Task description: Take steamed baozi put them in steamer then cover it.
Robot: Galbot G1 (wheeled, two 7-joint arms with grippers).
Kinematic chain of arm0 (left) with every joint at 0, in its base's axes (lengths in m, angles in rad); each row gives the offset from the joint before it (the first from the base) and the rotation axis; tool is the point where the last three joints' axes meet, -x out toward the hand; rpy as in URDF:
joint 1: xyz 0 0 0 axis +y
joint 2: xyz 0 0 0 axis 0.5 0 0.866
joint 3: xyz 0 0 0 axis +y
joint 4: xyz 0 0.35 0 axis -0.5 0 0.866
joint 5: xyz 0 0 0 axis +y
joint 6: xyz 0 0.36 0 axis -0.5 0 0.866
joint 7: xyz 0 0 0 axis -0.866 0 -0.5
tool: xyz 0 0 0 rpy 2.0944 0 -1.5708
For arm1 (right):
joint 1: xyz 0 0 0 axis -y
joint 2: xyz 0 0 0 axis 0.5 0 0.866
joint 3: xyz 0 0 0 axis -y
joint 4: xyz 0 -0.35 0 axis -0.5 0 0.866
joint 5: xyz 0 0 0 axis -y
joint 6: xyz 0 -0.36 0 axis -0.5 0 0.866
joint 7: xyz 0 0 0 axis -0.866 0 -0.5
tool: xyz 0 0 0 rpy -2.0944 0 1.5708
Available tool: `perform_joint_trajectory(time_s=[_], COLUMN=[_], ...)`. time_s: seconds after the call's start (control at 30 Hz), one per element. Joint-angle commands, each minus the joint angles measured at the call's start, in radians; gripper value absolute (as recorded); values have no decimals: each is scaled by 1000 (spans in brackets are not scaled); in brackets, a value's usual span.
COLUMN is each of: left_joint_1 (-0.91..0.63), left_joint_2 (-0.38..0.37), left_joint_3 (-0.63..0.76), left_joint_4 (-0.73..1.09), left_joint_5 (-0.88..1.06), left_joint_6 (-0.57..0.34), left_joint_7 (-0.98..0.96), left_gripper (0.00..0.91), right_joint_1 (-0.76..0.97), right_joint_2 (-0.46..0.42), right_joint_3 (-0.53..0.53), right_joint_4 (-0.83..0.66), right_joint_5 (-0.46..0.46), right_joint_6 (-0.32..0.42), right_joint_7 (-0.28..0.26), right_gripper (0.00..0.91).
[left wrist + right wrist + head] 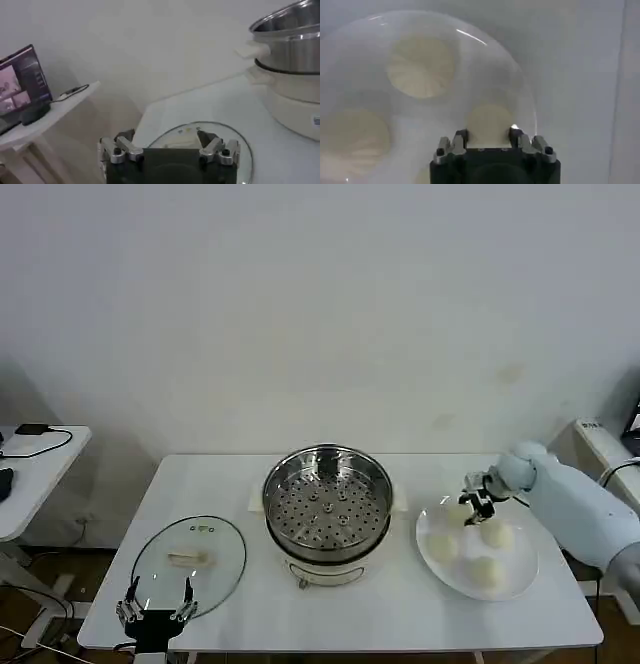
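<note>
Parked at the table's near edge by the glass lid (188, 564), the left gripper (157, 603) waits open while the right gripper (487, 136) straddles one baozi (489, 121) on the white plate (522, 579), jaws spread, first pick underway: next close, lift, carry to the empty steamer (327, 500).

The right arm reaches in from the right side of the head view, its pale forearm slanting toward the middle and the wrist bent down. The right gripper (468, 506) hangs low at its tip, jaws parted and pointing down; the right wrist view shows it (488, 135) with the jaws set apart. The left gripper (156, 601) sits low at the near left edge, jaws spread wide, also seen in its wrist view (167, 145).
</note>
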State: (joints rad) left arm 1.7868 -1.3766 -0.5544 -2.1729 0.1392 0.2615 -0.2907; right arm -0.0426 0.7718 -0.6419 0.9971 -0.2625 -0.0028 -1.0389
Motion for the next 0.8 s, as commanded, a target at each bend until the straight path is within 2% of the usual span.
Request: perform_joint_trajectory(time_s=[0.03, 0.2, 0.33, 0.4, 0.57, 0.77, 0.8], left_joint_1=[-3, -11, -14, -17, -29, -39, -42], left_joint_2=[4, 10, 30, 32, 39, 51, 53], left_joint_3=[3, 0, 2, 2, -4, -19, -20], left_joint_4=[6, 12, 19, 21, 19, 34, 38], left_joint_5=[-3, -10, -20, -23, -46, -94, -109], left_joint_6=[0, 1, 0, 0, 5, 9, 8], left_joint_7=[-2, -13, -19, -19, -16, -4, 0], left_gripper=[907, 907, 907, 907, 907, 907, 907], right_joint_1=[142, 322, 474, 521, 630, 680, 693], right_joint_2=[-95, -114, -57, -32, 102, 258, 310], right_joint_3=[-83, -209, -314, -351, -466, -540, -566], right_joint_4=[123, 157, 153, 151, 138, 133, 132], right_joint_5=[60, 118, 212, 228, 323, 365, 369], right_joint_6=[1, 0, -16, -16, -6, 16, 33], right_joint_7=[1, 5, 28, 32, 63, 80, 85], right_gripper=[554, 554, 554, 554, 554, 554, 554])
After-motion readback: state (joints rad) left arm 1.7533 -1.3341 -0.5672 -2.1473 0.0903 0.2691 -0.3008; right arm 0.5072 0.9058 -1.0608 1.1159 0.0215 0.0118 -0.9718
